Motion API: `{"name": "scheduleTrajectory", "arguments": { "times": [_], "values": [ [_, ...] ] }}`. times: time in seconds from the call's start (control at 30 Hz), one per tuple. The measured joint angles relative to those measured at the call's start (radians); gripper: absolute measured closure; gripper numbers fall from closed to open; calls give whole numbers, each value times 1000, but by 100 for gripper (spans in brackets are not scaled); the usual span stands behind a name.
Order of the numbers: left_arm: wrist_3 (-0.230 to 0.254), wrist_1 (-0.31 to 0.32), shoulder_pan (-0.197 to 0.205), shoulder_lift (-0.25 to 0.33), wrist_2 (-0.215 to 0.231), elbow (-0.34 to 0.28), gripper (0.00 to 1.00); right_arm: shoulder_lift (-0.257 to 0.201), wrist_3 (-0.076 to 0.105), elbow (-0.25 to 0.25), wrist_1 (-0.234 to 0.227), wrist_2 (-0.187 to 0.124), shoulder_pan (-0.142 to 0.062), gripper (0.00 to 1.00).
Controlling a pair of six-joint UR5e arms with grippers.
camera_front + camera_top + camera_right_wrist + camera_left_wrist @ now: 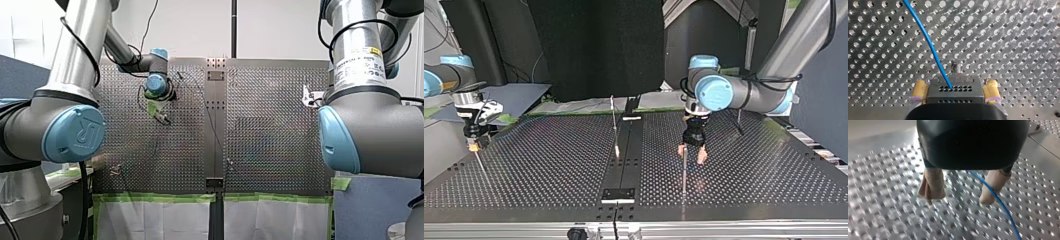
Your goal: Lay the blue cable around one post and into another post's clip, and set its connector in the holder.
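Running away over the perforated desk [1010, 37], the blue cable [930, 42] ends in a grey connector [955, 91] pierced with rows of small holes. That connector sits between the 2 yellow pads [919, 90] of my right tool [955, 88], which is closed against its sides and carries it well above the desk. A small metal stud [957, 67] stands just ahead of the connector.

In the left wrist view the cable passes under my left tool [958, 200] and slants out between its 2 beige fingers [933, 185], crossing in front of 1 of them. These fingers are spread wide and clamp nothing.

In the top view my left tool hangs low at the right half of the desk, its fingertips just beside the top of a thin upright post [684, 170]. A 2nd thin post [614, 120] stands near the dark middle strip [624, 165]. My right tool is well apart from the left, at that view's left edge
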Motion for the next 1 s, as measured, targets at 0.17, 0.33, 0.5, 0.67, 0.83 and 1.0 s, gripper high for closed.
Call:
{"name": "scheduleTrajectory", "arguments": {
  "times": [0.17, 0.33, 0.5, 0.67, 0.83, 1.0],
  "values": [
    [27, -25, -9, 21, -2, -1, 0, 0, 0, 0, 1, 0, 0, 2],
    [46, -49, -22, 23, 14, -16, 0, 0, 0, 0, 3, 0, 0, 2],
    [57, -56, -33, 31, 8, -36, 0, 0, 0, 0, 5, 0, 0, 2],
    [80, -63, -39, 53, -25, -49, 0, -1, 0, 0, 7, -1, 0, 2],
    [123, -96, -45, 82, -58, -51, 0, -1, 0, 0, 9, 0, 0, 2],
    [169, -140, -49, 124, -78, -51, 0, 0, 0, 0, 9, 0, 1, 2]
  ]
}}
